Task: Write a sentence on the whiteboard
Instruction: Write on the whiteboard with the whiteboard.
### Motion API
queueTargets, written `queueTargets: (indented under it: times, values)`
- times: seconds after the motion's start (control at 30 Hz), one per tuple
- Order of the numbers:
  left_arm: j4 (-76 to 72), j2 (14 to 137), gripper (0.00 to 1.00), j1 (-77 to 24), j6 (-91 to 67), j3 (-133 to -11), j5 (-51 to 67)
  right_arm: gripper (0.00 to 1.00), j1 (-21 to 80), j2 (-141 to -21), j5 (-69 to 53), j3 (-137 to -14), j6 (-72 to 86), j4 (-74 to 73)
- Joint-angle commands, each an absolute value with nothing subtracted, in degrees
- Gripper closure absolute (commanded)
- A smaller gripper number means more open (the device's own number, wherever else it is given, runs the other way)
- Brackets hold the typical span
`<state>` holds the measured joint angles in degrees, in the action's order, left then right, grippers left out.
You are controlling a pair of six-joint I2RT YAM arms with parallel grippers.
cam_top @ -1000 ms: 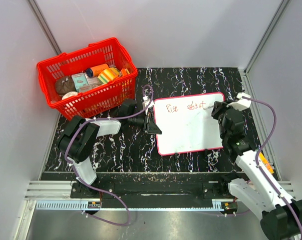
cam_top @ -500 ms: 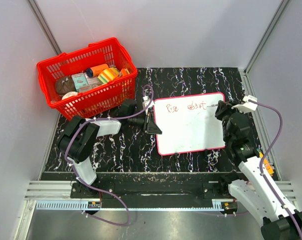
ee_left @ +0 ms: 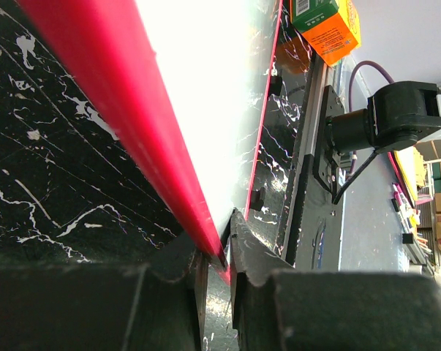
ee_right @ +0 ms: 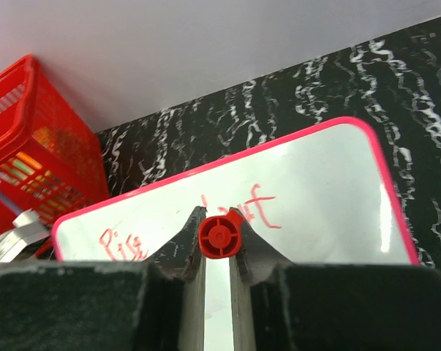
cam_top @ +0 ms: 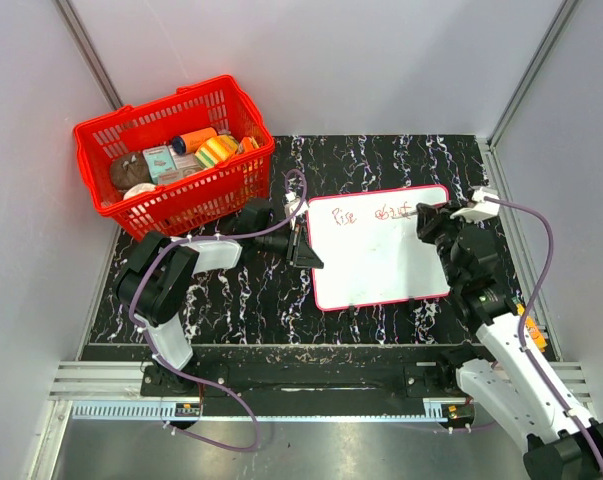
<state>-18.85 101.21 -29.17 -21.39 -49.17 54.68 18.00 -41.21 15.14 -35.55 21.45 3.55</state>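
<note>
Where the two arms rise from the near edge of the black marbled table, the left arm lies low and reaches toward the middle. The left gripper pinches the left rim of the whiteboard. Its wrist view shows both fingertips pressed onto the thin red-pink edge. The right arm stretches forward along the board's right side. The right gripper is clamped on a red marker, whose round end cap sits between the fingers. Whether the tip touches the surface cannot be told. The whiteboard stands propped up on the table right of centre, turned slightly. The sentence runs in thin red writing near its top edge, ending just beside the right gripper. Farther back, at the far left, stands a red basket holding several small packages, apart from the board.
</note>
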Motion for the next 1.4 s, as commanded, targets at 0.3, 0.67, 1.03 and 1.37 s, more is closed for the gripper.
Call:
queueTargets:
  times: [0.3, 0.67, 1.03, 1.37]
  values:
    - [-15.4, 101.5, 1.0, -31.3, -15.5, -49.6, 50.1, 1.0, 33.2, -44.1, 14.3, -35.2, 22.0, 9.3]
    - [-15.2, 101.5, 1.0, -31.3, -15.4, -49.7, 50.1, 1.0, 47.7, -50.0, 24.3, -35.9, 15.8, 14.2]
    - [-15.1, 101.5, 1.0, -31.3, -15.4, -49.7, 50.1, 1.0, 53.6, -52.4, 36.6, -35.3, 13.9, 14.9]
    - [-15.0, 101.4, 1.0, -31.3, -15.3, -49.7, 50.2, 1.0, 53.6, -52.9, 38.4, -33.8, 14.1, 16.4]
